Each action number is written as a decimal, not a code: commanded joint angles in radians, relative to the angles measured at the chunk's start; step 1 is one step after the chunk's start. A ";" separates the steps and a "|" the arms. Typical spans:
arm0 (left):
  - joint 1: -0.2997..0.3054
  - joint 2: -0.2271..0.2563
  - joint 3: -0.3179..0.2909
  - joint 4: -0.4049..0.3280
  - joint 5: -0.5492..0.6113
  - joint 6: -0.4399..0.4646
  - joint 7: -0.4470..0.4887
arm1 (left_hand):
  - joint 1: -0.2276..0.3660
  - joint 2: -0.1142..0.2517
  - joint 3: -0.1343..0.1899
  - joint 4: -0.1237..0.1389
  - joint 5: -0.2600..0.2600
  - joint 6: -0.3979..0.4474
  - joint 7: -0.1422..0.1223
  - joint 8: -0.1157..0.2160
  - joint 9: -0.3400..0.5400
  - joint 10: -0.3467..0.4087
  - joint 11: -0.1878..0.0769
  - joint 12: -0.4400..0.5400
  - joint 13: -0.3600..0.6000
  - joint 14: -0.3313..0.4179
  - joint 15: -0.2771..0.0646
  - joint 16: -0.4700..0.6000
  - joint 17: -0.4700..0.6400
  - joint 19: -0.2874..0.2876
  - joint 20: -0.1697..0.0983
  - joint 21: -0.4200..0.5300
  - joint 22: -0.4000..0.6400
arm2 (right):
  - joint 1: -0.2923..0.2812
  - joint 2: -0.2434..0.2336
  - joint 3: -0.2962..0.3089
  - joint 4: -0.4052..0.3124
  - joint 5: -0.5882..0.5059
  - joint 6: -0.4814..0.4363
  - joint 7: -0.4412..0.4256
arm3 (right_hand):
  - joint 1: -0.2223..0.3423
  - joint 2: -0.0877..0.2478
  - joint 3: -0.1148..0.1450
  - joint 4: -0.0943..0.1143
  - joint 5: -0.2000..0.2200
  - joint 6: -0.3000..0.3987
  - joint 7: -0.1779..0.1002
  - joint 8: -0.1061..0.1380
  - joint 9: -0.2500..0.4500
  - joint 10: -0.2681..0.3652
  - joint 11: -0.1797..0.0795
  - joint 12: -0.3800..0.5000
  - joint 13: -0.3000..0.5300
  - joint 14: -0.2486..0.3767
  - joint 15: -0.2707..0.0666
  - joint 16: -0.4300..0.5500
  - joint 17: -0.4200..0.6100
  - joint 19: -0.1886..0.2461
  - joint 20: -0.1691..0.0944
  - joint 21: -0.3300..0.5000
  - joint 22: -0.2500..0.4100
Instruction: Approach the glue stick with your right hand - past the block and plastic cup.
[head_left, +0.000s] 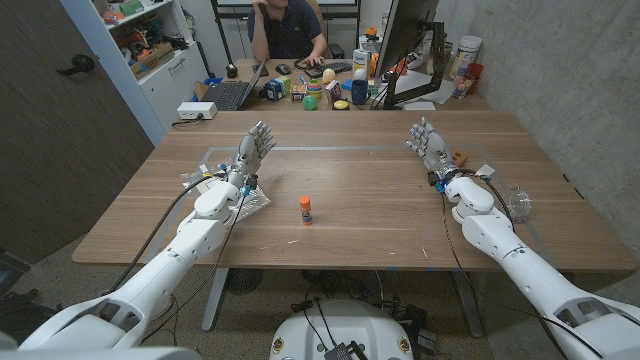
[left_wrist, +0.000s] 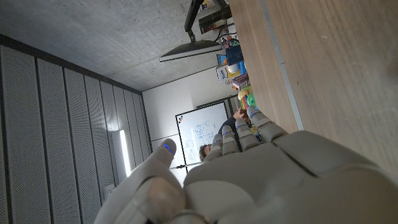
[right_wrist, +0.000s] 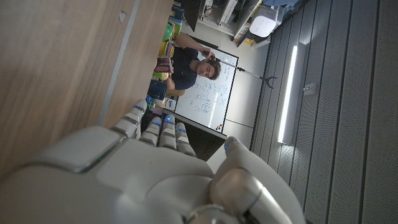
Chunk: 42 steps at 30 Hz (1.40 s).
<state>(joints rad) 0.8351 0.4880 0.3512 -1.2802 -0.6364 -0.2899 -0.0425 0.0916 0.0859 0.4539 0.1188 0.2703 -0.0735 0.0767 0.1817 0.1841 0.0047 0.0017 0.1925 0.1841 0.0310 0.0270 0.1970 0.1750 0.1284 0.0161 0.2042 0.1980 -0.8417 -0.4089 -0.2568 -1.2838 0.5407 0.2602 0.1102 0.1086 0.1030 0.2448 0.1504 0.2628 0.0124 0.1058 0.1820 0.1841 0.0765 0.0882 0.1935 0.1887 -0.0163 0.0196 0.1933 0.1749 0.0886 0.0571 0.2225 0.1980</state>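
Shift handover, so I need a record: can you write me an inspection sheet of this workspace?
Surface: wooden table, tape marks.
Job's things: glue stick upright mid-table; orange block beside right hand; clear plastic cup on its side near right edge.
Clutter: clear packet by left arm.
Hands: left hand and right hand open, holding nothing.
Cables: black, along both forearms.
Surroundings: person at a cluttered desk, monitor, shelves.
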 joint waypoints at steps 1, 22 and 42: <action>-0.003 -0.047 -0.050 0.025 0.051 0.007 -0.042 | 0.003 0.005 0.007 0.000 0.005 0.002 0.007 0.008 0.001 0.002 -0.002 0.006 0.004 0.001 0.006 0.007 0.005 0.008 -0.002 0.006 0.001 | -0.022 0.300 0.338 -0.012 -0.338 -0.093 0.217 | 0.001 0.009 0.006 -0.002 0.006 0.002 0.007 0.007 0.002 -0.003 0.007 0.004 0.003 0.000 0.010 0.005 0.003 0.009 -0.003 0.006 0.002; -0.006 -0.109 -0.129 0.067 0.105 0.028 -0.125 | -0.001 -0.002 -0.001 0.001 0.006 0.001 0.007 0.007 0.001 0.003 -0.001 0.007 0.004 0.000 0.007 0.007 0.006 0.006 0.000 0.005 0.001 | -0.089 0.582 0.524 -0.291 -0.760 -0.073 0.492 | 0.011 -0.096 -0.060 -0.041 -0.004 -0.151 -0.082 -0.009 0.004 -0.150 -0.007 -0.019 0.005 -0.026 0.066 -0.001 0.005 0.038 0.137 0.001 -0.007; -0.059 -0.145 -0.166 0.167 0.122 0.000 -0.225 | -0.002 -0.003 -0.003 0.001 0.008 0.002 0.007 0.007 0.001 0.004 -0.003 0.007 0.004 0.000 0.006 0.007 0.006 0.006 0.001 0.005 0.001 | -0.073 0.614 0.485 -0.345 -0.921 0.006 0.666 | 0.015 -0.148 -0.108 -0.056 -0.001 -0.187 -0.106 0.000 0.003 -0.172 -0.041 -0.009 0.001 -0.006 0.024 0.007 0.002 0.131 0.160 0.005 -0.018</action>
<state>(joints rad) 0.7995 0.3584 0.2036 -1.1563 -0.5243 -0.2735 -0.2198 0.0916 0.0859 0.4538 0.1187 0.2757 -0.0733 0.0765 0.1851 0.1838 0.0047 0.0017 0.1924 0.1838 0.0309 0.0269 0.1969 0.1792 0.1282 0.0161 0.2042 0.1977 -0.9273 0.1900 0.2572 -1.6016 -0.2984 0.2065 0.6881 0.1260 -0.0331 0.1432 0.0943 0.2577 -0.1719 0.0071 0.1781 0.1839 -0.0881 0.0555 0.1800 0.1884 -0.0178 0.0423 0.1933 0.1746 0.2205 0.2146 0.2293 0.1813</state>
